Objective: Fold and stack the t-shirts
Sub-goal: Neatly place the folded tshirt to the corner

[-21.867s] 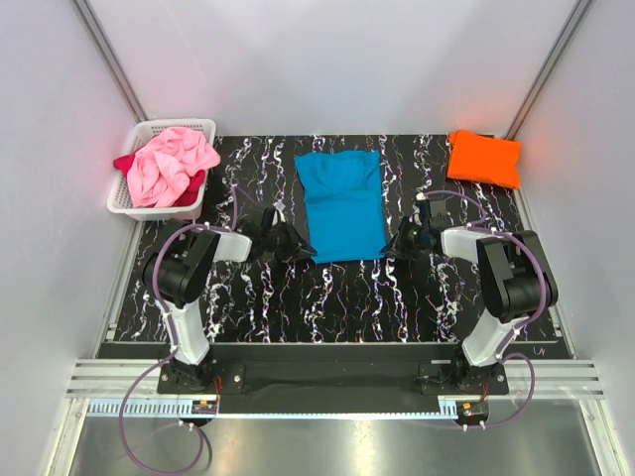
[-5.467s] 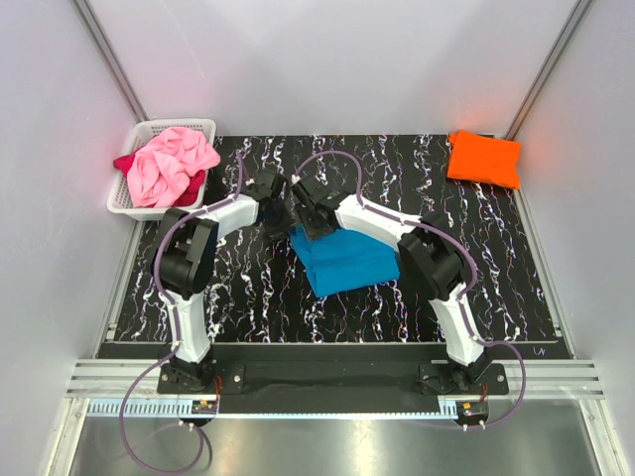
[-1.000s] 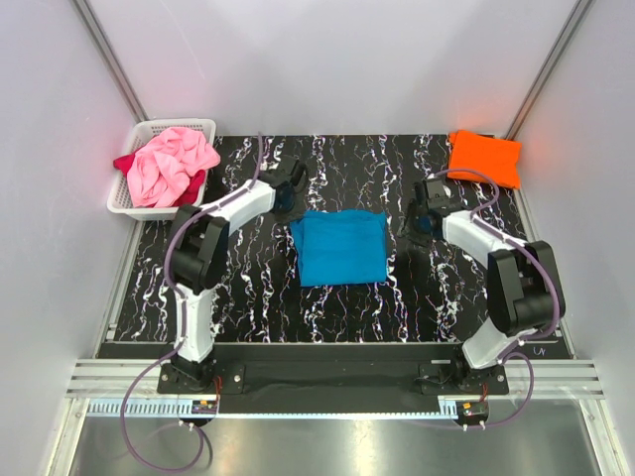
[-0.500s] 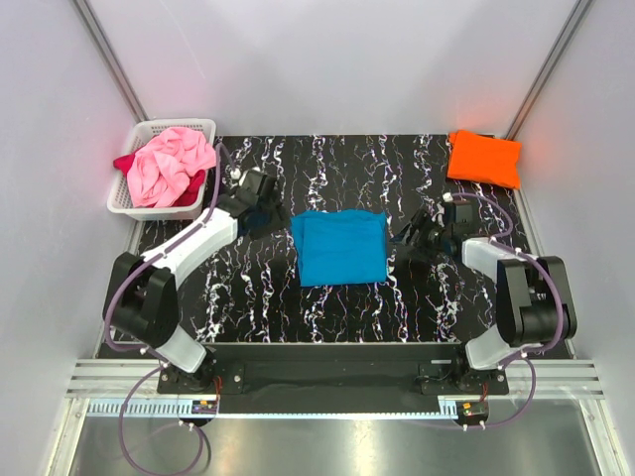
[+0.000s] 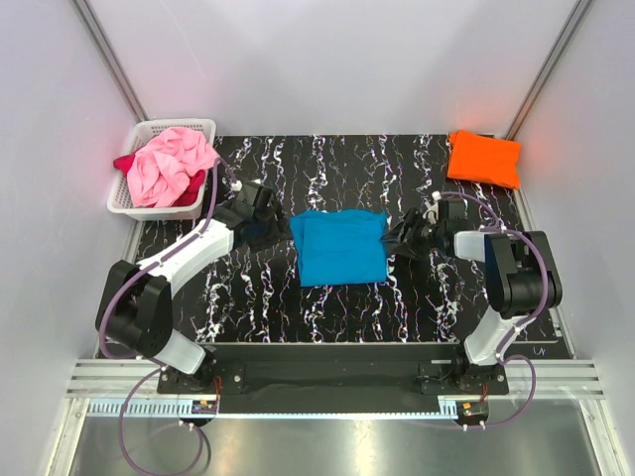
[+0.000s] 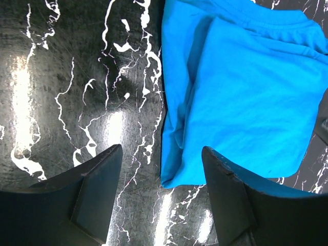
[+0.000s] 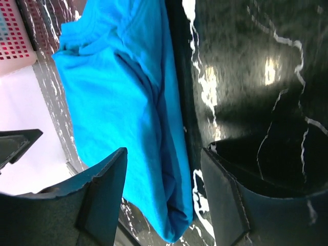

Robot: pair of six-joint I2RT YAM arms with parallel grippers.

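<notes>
Turquoise t-shirt [image 5: 340,248] is seen folded into a compact rectangle, flat at the middle of the table [image 5: 456,288]. Layers are stacked, with the collar edge toward the far side. A slight bulge is noted along its left edge in the left wrist view.

Orange t-shirt [image 5: 484,158] is already folded and parked at the far right corner. Pink t-shirt [image 5: 171,164] and dark red t-shirt [image 5: 123,162] are bunched in the basket [image 5: 149,127] at far left, not yet folded.

Left gripper [image 5: 260,213] is placed just beside the shirt's left edge, fingers spread, nothing pinched. That edge is framed between them in the wrist view. Right gripper [image 5: 405,236] is mirrored at the right edge, fingers likewise spread and empty. Contact with the cloth cannot be confirmed for either.

Step is judged as: folding of the turquoise shirt done or nearly done, with pickup for stacking being set up.

Next move is expected to need:
- the right fingers driven low so the full layer stack is caught, not just the top ply
- the right gripper closed alone on the right edge, the left kept open
- a level lift so the fold is kept
- a carry to the far right and a release square on the orange shirt

Risk is seen in a partial grip: lower layers could be dropped and the fold opened.
</notes>
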